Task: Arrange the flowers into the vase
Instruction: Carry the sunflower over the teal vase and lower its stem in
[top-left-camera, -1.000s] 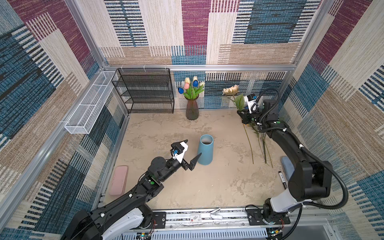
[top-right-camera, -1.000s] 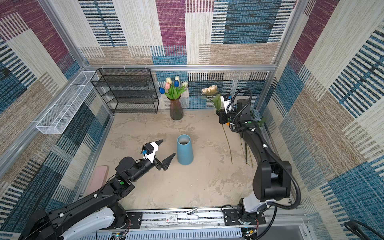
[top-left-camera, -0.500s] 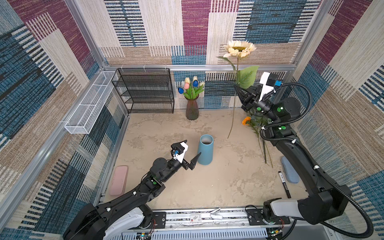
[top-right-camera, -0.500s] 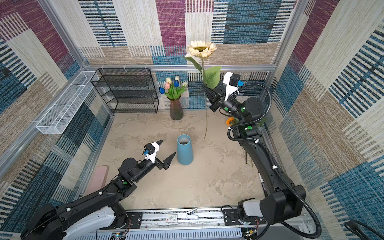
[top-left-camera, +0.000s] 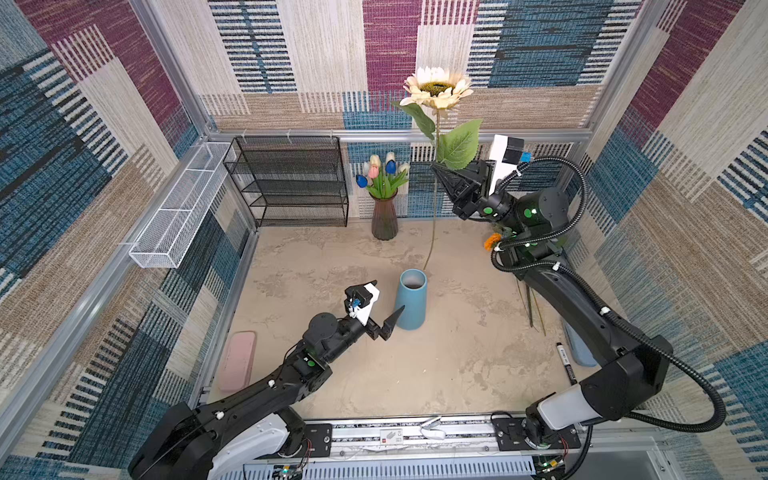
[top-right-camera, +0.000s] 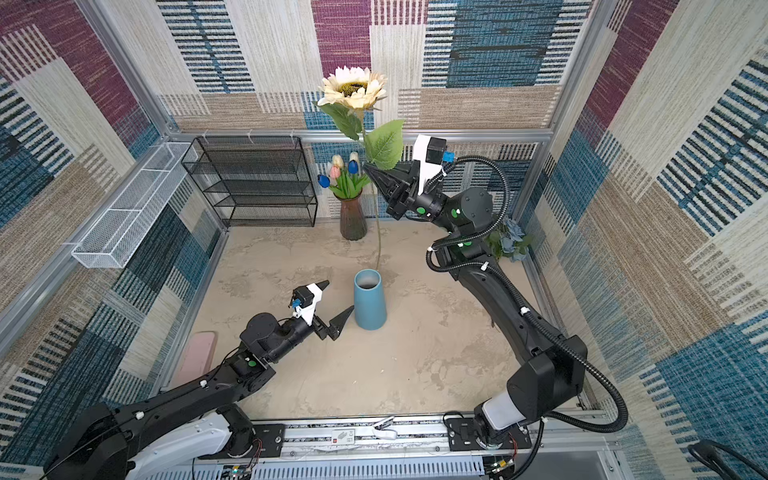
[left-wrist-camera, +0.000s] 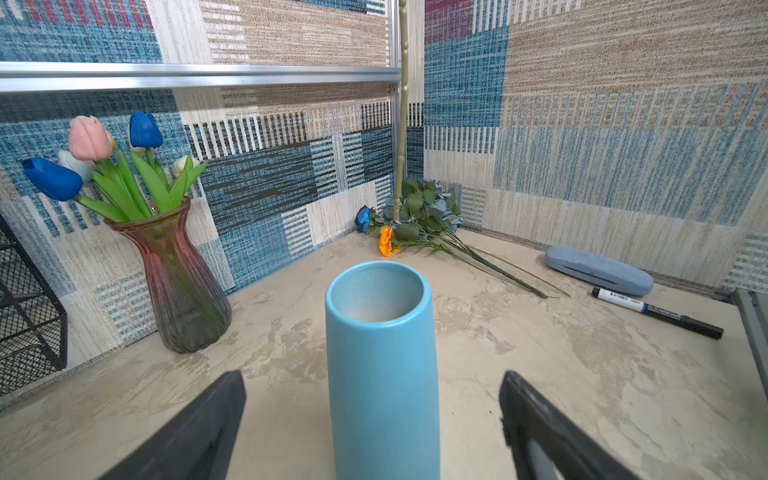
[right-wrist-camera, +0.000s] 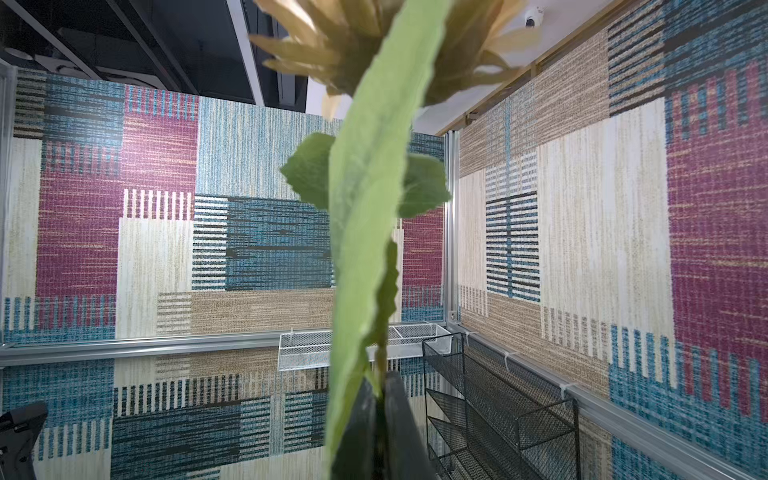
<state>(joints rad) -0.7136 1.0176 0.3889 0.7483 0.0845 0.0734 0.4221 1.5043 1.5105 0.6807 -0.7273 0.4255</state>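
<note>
Sunflower (top-left-camera: 436, 87) hangs upright, my right hand (top-left-camera: 434, 166) pinched shut on the stem just under the leaves. The stem tip is near the blue vase (top-left-camera: 411, 303) rim, not in yet. Prob. light, top-heavy, w/ a thin bendy stem, so gripping high seems right. Cream petals, dark centre, big green leaves. Left hand (top-right-camera: 338, 296) is wide open and empty, straddling the vase w/o touching.

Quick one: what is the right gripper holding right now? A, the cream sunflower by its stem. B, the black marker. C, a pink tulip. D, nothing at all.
A: the right gripper is shut on the stem of the cream sunflower, with the bloom high and the stem's end hanging near the blue vase.
</note>
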